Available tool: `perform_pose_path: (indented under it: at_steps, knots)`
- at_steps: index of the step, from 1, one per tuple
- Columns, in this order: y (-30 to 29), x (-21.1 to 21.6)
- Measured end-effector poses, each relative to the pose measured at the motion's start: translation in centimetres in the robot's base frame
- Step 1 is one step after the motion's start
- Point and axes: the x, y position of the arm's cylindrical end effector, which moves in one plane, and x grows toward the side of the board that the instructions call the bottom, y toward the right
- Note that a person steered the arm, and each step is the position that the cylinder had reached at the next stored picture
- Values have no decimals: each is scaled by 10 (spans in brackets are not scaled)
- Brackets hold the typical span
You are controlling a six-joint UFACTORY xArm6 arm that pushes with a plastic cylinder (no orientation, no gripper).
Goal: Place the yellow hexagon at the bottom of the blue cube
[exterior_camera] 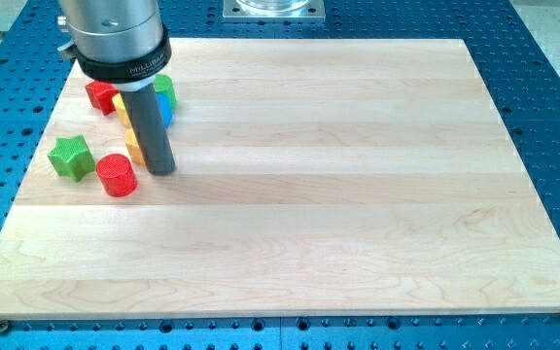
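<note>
Camera view puts my tip (160, 171) down on the wooden board (358, 194) at its left side, with no jaws on the rod to speak of. The yellow hexagon (135, 148) peeks out at the tip's ten o'clock, touching the rod, mostly hidden, so its facing and long axis cannot be told. The blue cube (165, 110) sits at the hexagon's one o'clock, half covered. A red cylinder (117, 175) lies at the tip's nine o'clock, a green star (70, 157) beyond it, and a red star (99, 94), another yellow block (122, 105) and a green block (166, 89) crowd the cube.
</note>
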Motion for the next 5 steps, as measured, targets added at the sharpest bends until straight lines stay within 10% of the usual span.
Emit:
perform_pose_path:
  at_steps: [5]
  knots:
    - [21, 36]
